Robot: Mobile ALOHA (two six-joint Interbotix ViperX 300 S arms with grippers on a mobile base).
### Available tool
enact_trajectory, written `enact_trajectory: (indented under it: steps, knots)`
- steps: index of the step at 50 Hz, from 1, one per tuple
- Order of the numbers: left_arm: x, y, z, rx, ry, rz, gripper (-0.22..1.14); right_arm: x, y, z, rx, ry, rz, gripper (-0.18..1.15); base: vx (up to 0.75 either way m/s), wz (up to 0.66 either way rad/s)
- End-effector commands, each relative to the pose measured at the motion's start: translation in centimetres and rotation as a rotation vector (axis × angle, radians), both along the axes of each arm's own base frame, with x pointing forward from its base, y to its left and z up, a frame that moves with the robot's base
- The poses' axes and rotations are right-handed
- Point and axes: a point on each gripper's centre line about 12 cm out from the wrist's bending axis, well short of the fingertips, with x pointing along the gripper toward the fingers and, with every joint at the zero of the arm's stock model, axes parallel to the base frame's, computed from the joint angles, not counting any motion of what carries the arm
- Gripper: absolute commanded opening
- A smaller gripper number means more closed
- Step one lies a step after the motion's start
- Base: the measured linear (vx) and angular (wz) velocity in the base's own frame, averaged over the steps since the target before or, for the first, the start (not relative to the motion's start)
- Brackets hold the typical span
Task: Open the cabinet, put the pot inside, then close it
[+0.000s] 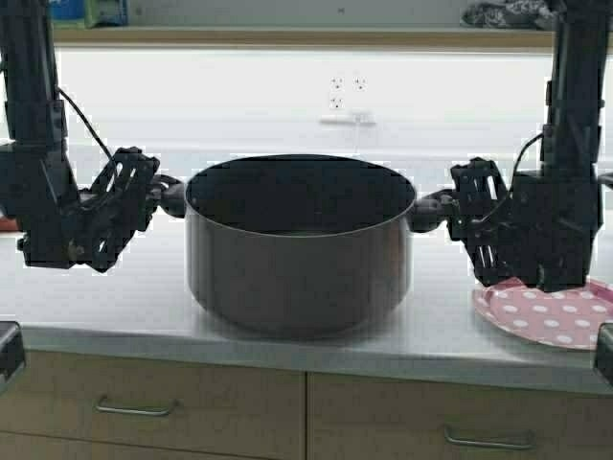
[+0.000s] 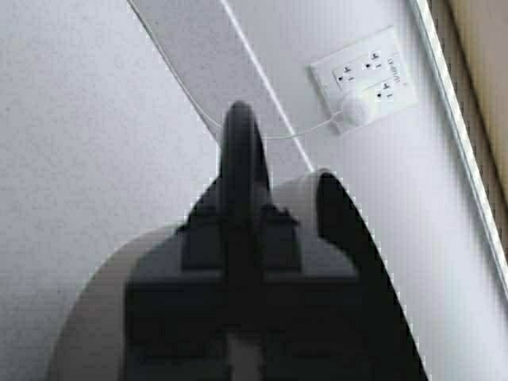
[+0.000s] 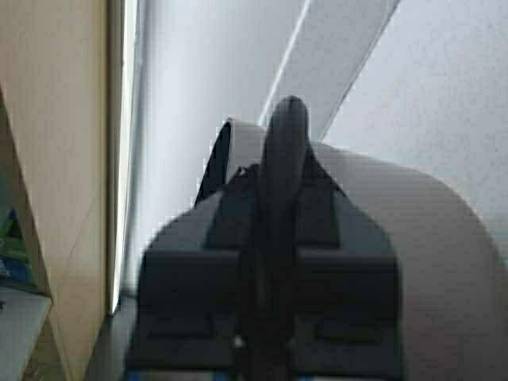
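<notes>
Two arms flanked the pot (image 1: 299,251), which stood on the pale countertop (image 1: 115,311) between them, above the drawer fronts of the base cupboards (image 1: 153,407). The left gripper (image 1: 158,196) was pinched onto the pot's left loop handle (image 2: 240,171), its fingers pressed against it. The right gripper (image 1: 442,211) was clamped the same way on the right loop handle (image 3: 284,171). A pink polka-dot plate (image 1: 556,314) lay just beside the right arm. A wall socket (image 1: 347,101) sat on the back wall behind the pot.
</notes>
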Motion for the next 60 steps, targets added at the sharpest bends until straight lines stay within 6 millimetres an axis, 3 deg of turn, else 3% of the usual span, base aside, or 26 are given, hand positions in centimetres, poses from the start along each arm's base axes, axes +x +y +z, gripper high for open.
enact_trajectory:
  steps: [1, 22, 60]
  knots:
    - [0.3, -0.9, 3.8, 0.005, -0.106, -0.022, 0.02, 0.2, 1.8, 3.6, 0.011, -0.101, 0.057, 0.07, 0.0, 0.0]
    - [-3.4, -1.2, 7.9, -0.006, -0.125, -0.057, 0.02, -3.7, 2.9, 8.3, 0.02, -0.125, 0.092, 0.07, 0.0, 0.0]
    - [-7.4, -1.8, 16.3, 0.004, -0.094, -0.102, 0.02, -8.2, 4.7, 15.0, 0.061, -0.165, 0.121, 0.07, -0.01, 0.0]
